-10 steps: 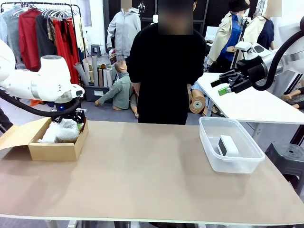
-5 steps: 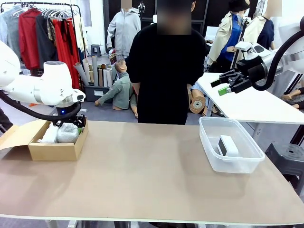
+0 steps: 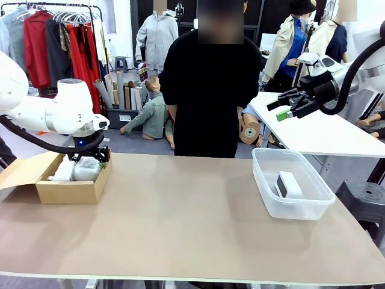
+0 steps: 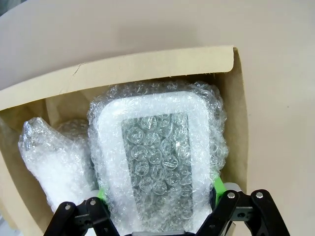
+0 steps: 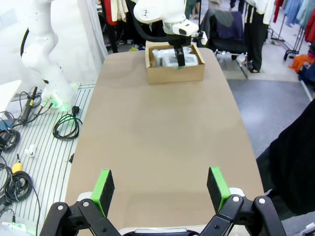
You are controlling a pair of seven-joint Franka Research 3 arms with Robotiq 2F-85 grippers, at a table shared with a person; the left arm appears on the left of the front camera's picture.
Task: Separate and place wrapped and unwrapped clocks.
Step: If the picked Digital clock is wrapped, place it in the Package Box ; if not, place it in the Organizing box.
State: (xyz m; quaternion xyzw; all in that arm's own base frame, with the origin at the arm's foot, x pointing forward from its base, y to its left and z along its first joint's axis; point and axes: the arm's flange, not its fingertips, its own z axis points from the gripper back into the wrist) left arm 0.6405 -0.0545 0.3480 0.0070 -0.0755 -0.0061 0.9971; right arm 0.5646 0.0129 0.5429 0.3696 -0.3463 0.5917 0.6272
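My left gripper (image 4: 158, 206) is down inside the open brown cardboard box (image 3: 72, 191) at the left end of the light brown table (image 3: 192, 229), and its two green pads are closed on the sides of the squat bundle in bubble film (image 4: 157, 162). Through the film I see a white rounded frame with a darker middle. This bundle sits against the right wall of the box in my left wrist view. Just beside it, touching it, lies the long bundle in the same crinkly film (image 4: 54, 157).

My right gripper (image 3: 287, 107) hangs high above the right side of the table with its fingers wide apart and nothing between them.

The bare smooth white rounded block (image 3: 289, 183) lies in the clear plastic tub (image 3: 264, 180) at the right end of the table, well apart from the box.

A person in black clothes (image 3: 210, 90) stands at the far side
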